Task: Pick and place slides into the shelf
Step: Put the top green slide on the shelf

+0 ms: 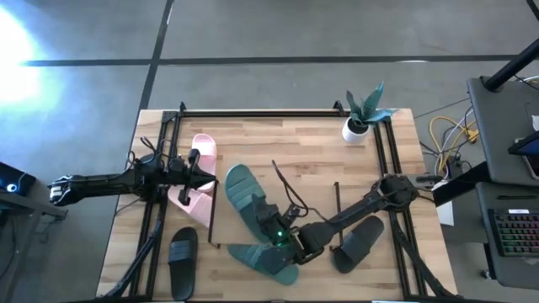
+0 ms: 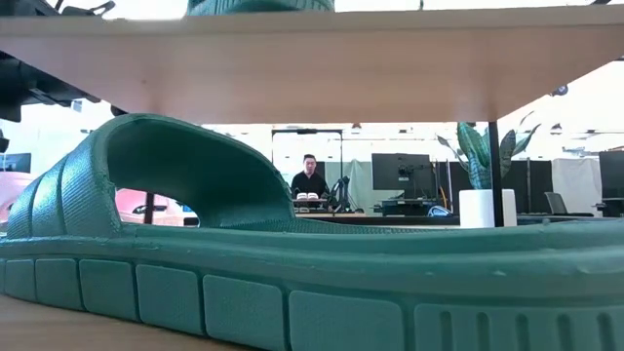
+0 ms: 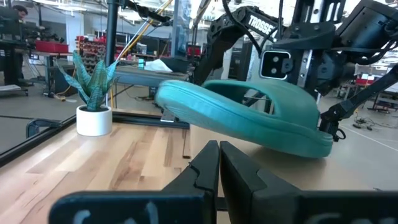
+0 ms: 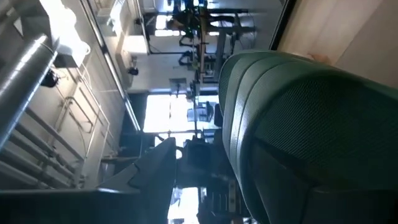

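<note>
The shelf (image 2: 312, 68) is a light-wood board on thin black end frames (image 1: 212, 215) in the middle of the table. One teal slide (image 1: 242, 198) lies on top of the board, also seen in the left wrist view (image 3: 249, 115). A second teal slide (image 1: 265, 257) lies on the table at the shelf's near side, its sole down, under the board in the low view (image 2: 195, 244). My right gripper (image 1: 293, 244) stands open and level beside the upper one. My left gripper (image 1: 205, 174) is shut (image 3: 219, 163) and waits over the two pink slides (image 1: 195, 181). My right gripper is open next to the upper teal slide's strap (image 4: 298, 124). One finger (image 4: 155, 168) stands clear of it, and the slide hides the other. I cannot tell whether the gripper touches the slide.
One black slide (image 1: 184, 251) lies at the near left, another (image 1: 358, 244) at the near right under the right arm. A potted plant (image 1: 358, 122) stands at the far right. Black frame bars run along the table's left, far and right sides.
</note>
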